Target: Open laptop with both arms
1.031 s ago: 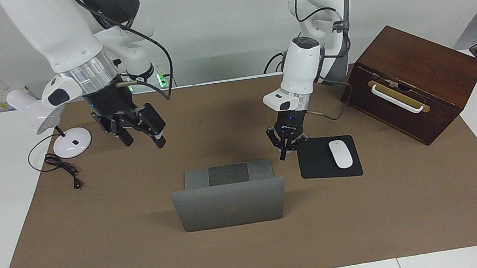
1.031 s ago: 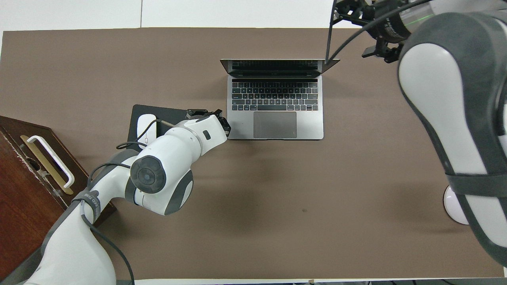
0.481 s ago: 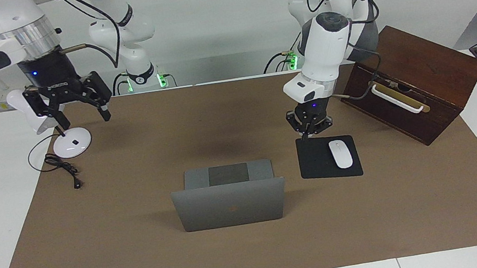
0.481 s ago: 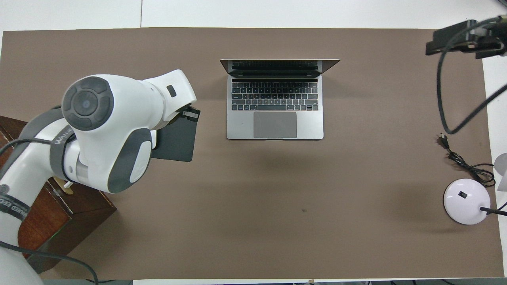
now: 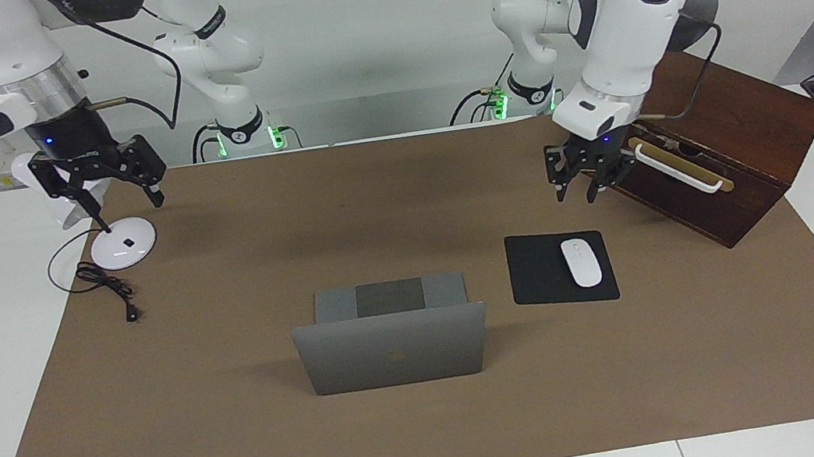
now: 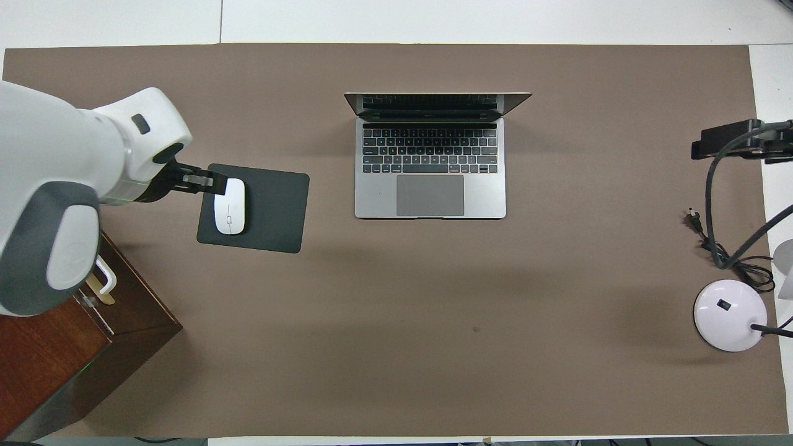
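Laptop [image 5: 392, 348] open, lid upright, keyboard facing the robots
Left gripper [image 5: 575, 186] apart, empty; right gripper [image 5: 112, 197] wide, empty; wooden box [image 5: 717, 132] shut

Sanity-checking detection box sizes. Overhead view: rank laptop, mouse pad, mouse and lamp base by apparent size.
Largest to smallest, as they look in the overhead view:
1. laptop, lid open
2. mouse pad
3. lamp base
4. mouse
The lamp base lies on the table like the others, so nearness doesn't make it look big.
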Controlling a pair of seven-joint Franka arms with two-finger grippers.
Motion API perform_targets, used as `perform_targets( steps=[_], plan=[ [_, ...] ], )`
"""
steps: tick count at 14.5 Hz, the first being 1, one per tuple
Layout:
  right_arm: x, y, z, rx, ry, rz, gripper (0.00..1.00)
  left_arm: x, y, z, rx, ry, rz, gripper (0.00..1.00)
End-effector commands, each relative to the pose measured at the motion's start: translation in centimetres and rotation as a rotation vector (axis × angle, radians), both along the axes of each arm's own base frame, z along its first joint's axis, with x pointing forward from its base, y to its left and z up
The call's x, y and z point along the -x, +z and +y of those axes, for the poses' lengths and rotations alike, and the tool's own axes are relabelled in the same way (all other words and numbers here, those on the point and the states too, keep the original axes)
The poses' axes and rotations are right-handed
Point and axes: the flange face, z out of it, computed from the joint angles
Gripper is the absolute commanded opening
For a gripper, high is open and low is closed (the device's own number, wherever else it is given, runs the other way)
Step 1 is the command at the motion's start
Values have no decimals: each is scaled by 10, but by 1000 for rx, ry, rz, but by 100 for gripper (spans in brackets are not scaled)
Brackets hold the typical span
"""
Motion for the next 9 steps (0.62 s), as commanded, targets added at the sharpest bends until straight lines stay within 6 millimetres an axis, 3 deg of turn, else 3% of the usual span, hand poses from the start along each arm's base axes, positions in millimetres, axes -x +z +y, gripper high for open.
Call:
perform_targets(
  steps=[1,5,9],
  plan=[
    [12,-1,-4,19,-28,9,100,14,19,25,-1,35,27,100],
    [11,1,-9,16,-31,-5,100,28,48,72,1,117,19,100],
    [11,-1,-5,9,-25,0,100,28,53,120,4,208,13,100]
  ],
)
